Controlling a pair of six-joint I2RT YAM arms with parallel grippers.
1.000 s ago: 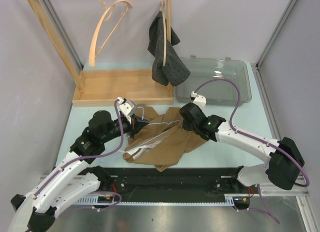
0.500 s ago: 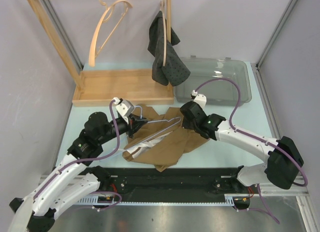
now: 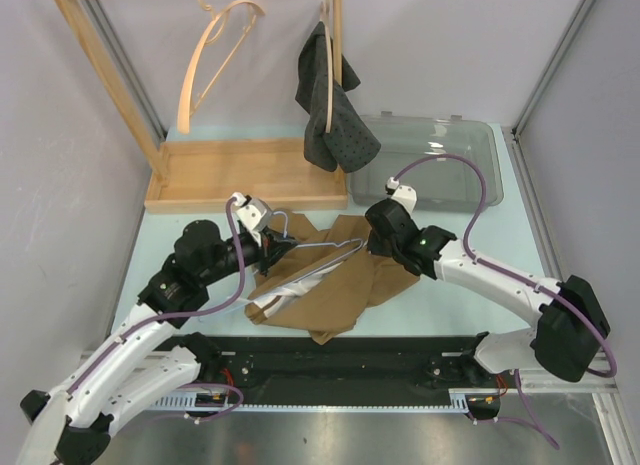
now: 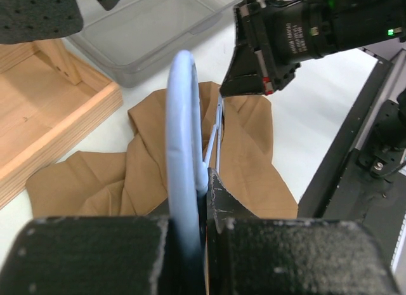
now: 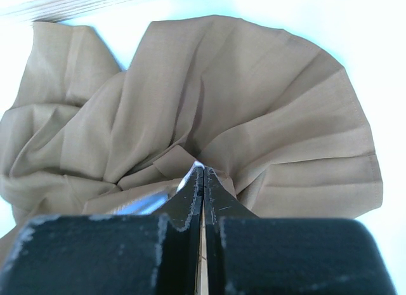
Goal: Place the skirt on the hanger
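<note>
The tan skirt [image 3: 335,285] lies crumpled on the table between my arms; it also shows in the left wrist view [image 4: 250,155] and the right wrist view [image 5: 273,117]. A light blue hanger [image 3: 318,247] lies across the skirt, slightly raised. My left gripper [image 3: 272,241] is shut on the hanger's hook end [image 4: 184,124]. My right gripper [image 3: 366,247] is shut at the hanger's other end, its tips [image 5: 202,171] pressed into the skirt folds, with a strip of blue hanger [image 5: 149,203] beside them. The right gripper shows in the left wrist view [image 4: 244,85].
A wooden rack with a tray base [image 3: 250,175] stands at the back left, with a bare wooden hanger [image 3: 215,55] and a dark grey garment [image 3: 335,110] hung on it. A clear plastic bin [image 3: 440,160] sits at the back right. A black strip [image 3: 400,355] runs along the near edge.
My left gripper, holding the hanger, shifted left and then a little back to the right. My right gripper edged slightly away from the bases. The skirt barely moved.
</note>
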